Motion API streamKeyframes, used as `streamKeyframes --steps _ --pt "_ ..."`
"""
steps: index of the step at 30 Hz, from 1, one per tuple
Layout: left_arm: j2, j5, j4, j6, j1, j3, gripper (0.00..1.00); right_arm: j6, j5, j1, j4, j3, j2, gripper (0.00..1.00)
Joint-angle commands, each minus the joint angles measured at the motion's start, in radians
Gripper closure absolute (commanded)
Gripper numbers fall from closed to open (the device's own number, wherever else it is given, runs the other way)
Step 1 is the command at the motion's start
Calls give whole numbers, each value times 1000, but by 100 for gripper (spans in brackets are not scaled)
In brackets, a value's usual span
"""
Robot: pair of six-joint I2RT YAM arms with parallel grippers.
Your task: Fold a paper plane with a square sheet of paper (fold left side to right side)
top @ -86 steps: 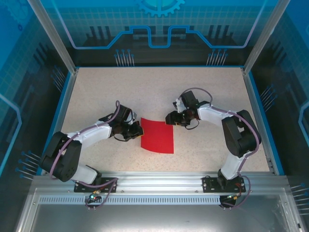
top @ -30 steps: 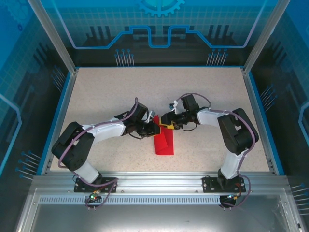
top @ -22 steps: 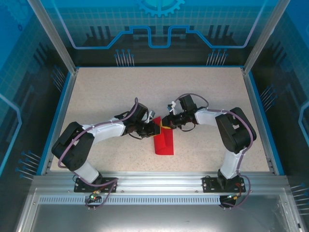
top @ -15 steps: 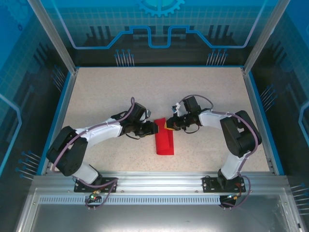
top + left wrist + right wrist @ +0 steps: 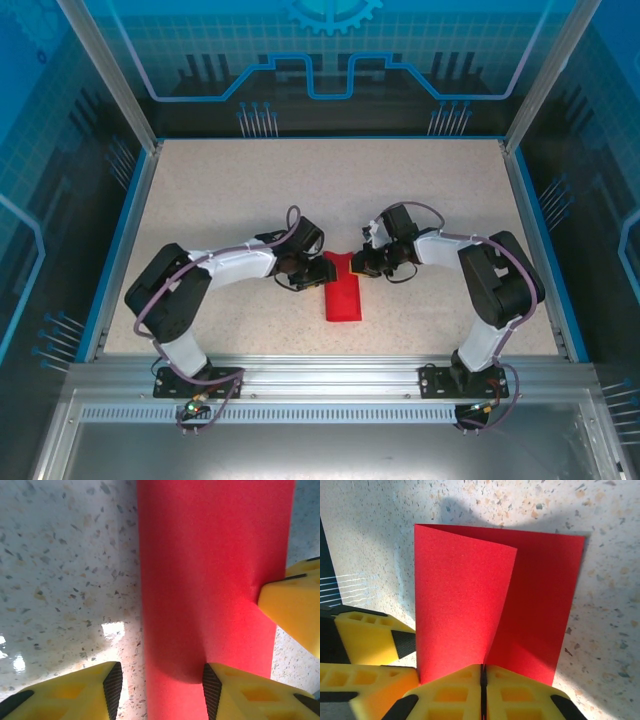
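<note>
- The step in hand looks to be setting the left-to-right fold. The paper (image 5: 342, 290) lies doubled into a narrow red strip on the tabletop (image 5: 220, 200). In the right wrist view its upper layer bows up, so it is not creased flat.
- The right hand (image 5: 482, 672) is closed tight, pinching the paper near its far end on the right side. It would do best to pin the free edges there so they stay matched.
- The left hand (image 5: 160, 680) is about half open and grips nothing. One finger is over bare tabletop and the other over the paper, with the rounded fold between them.
- To crease it well, press the top layer down and run along the fold from the far end to the near end, without dragging the layers askew.
- The strip starts between the two hands and runs toward the arm bases.
</note>
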Motion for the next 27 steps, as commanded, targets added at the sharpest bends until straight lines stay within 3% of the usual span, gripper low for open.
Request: streamKeyframes --steps 1,11,16,27 --pt "24 -32 -54 -25 -11 41 50 -19 14 -10 -28 -10 -20 89" --pt "57 -39 -72 -19 -28 63 50 -106 89 -71 -162 -2 -113 55" --pt "77 -39 -71 -28 -33 79 50 -159 167 -113 -246 -10 -140 53" --pt "121 -46 -98 -68 -37 119 50 -158 178 -122 -228 -59 -128 53"
